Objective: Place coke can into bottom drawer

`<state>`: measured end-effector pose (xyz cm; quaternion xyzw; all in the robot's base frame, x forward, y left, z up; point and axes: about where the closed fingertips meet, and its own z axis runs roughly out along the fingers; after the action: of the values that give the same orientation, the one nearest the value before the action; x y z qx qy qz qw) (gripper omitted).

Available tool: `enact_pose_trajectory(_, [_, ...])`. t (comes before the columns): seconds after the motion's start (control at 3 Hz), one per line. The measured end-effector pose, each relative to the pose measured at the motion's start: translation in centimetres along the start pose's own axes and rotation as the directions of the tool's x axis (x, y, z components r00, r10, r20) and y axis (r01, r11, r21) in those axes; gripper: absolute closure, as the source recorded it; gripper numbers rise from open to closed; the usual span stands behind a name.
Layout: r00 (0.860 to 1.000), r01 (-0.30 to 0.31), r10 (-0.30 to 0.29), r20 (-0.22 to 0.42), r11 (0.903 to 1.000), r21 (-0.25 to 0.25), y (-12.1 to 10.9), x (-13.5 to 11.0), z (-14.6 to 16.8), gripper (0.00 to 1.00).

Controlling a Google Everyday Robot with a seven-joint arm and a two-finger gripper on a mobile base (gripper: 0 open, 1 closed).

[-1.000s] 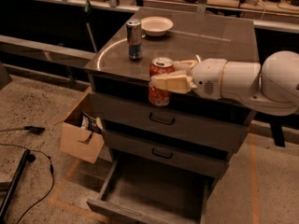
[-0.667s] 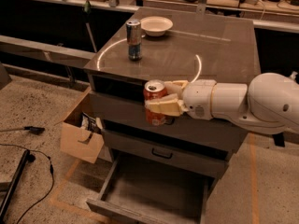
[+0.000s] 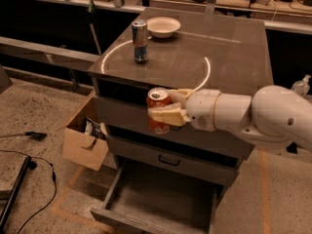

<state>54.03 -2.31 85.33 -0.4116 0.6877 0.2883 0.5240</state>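
Note:
My gripper is shut on the coke can, a short red-orange can with a silver top. I hold it upright in the air in front of the grey cabinet's upper drawers. My white arm comes in from the right. The bottom drawer is pulled open below the can; its flat grey inside holds nothing that I can see.
A taller silver-and-blue can and a white bowl stand on the cabinet top. An open cardboard box sits on the floor left of the cabinet. Black cables lie at the far left.
My gripper has carried the coke can leftward and lower, from level with the cabinet's top edge down in front of the upper drawers.

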Motion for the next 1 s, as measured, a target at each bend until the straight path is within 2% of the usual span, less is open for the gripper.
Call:
enact_pose_trajectory(0.33, [1.000,0.010,-0.012,0.028,0.9986,0.052,1.4,3.4,2.6,1.00])
enact_pose_trajectory(0.67, [0.995,0.053,-0.058,0.082,0.9965,0.065,2.6,6.7,5.4,1.00])
enact_pose_trajectory(1.0, [0.992,0.093,-0.097,0.086,0.9948,0.041,4.5,11.0,8.3,1.00])
